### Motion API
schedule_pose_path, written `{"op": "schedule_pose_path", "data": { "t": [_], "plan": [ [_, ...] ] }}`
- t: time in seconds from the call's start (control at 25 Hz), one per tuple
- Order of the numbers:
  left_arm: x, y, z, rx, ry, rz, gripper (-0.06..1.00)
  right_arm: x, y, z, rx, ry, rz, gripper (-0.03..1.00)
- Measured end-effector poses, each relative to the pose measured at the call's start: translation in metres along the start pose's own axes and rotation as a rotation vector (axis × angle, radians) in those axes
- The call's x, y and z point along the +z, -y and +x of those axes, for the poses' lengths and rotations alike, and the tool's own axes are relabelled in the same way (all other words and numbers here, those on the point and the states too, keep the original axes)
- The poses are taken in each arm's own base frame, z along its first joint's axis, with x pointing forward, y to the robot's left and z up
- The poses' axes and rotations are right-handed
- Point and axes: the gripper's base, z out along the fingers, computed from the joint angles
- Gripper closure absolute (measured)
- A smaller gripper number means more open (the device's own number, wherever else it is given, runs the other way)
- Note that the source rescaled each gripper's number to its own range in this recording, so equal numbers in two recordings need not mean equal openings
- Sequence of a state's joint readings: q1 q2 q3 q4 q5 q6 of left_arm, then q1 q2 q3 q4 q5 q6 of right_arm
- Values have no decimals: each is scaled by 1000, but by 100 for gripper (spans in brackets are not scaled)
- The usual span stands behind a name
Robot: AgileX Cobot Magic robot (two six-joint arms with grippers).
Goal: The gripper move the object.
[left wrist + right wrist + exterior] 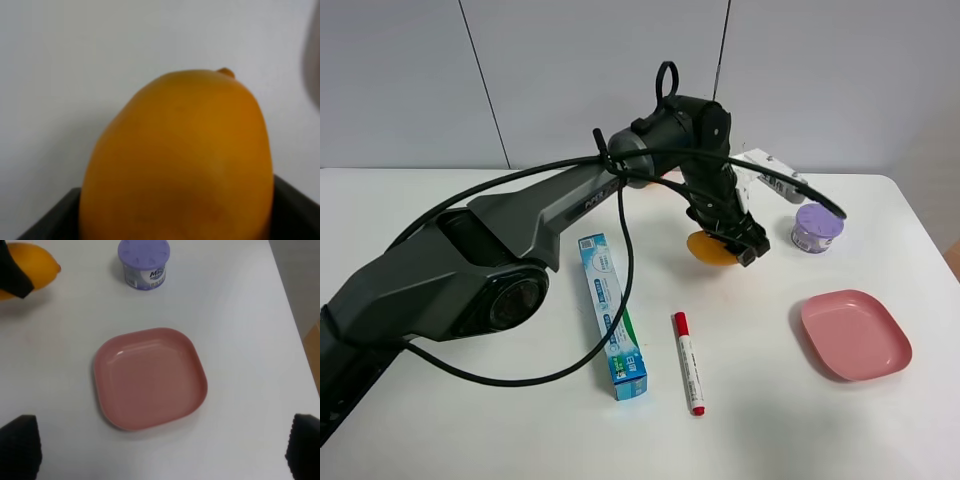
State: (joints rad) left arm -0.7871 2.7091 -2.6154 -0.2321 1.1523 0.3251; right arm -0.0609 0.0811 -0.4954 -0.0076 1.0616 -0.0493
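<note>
Mango (708, 252) is held just R of centre above the desk (770, 430) in the high view. It's mostly tucked under the left claw (735, 240), w/ only an orange crescent showing on the claw's 8 o'clock side. In the left wrist cam the fruit is filling the frame and dark fingers (295, 210) are hugging it at both sides, no gap showing, so the left claw is clenching on the mango. Long axis is running up the left wrist cam's frame, pointed end at the top; in the high view the axis is too hidden to read. It's hanging just above the desk.

Going outward from the mango:
- Purple-lidded tub (817, 228) is standing near at 3 o'clock.
- Pink plate (855, 335) is lying well apart at 4 o'clock.
- Red marker (688, 362) is lying at 6 o'clock.
- Blue toothpaste box (612, 315) is lying at 8 o'clock.

Nothing but the claw is touching the fruit.

Right claw (160, 452) is hanging released, tips spread wide, looking down on the plate. The right arm isn't showing in the high view.

Key relation: the fruit is already inside the left claw, so the left arm is doing the move; the right is nearer the plate but holding nothing. Judging by that, the grasp looks done and the carry is next. If the plate is the target (a guess, task isn't naming one), travel is going toward 4 o'clock, keeping clear of the tub. Risk: smooth rounded skin slipping or rotating btwn the fingers.
</note>
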Motion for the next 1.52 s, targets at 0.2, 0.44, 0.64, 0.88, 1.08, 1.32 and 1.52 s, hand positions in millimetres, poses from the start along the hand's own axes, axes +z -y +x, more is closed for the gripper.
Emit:
{"op": "schedule_pose_path", "data": {
  "t": [0.2, 0.44, 0.64, 0.88, 1.08, 1.32, 1.52],
  "plan": [
    [17, 1, 3, 129, 10, 1, 93, 0, 0, 0, 0, 0, 0, -3],
    [29, 0, 8, 144, 1, 4, 93, 0, 0, 0, 0, 0, 0, -3],
    [39, -2, 12, 144, -3, 4, 93, 0, 0, 0, 0, 0, 0, -3],
    [39, -1, 11, 140, 10, 9, 93, 0, 0, 0, 0, 0, 0, -3],
    [39, -2, 7, 140, 43, -4, 30, 0, 0, 0, 0, 0, 0, -3],
    [39, 0, 7, 130, 47, 15, -4, 0, 0, 0, 0, 0, 0, -3],
    [38, 2, 8, 62, 35, 44, -4, 0, 0, 0, 0, 0, 0, -3]
  ]
}}
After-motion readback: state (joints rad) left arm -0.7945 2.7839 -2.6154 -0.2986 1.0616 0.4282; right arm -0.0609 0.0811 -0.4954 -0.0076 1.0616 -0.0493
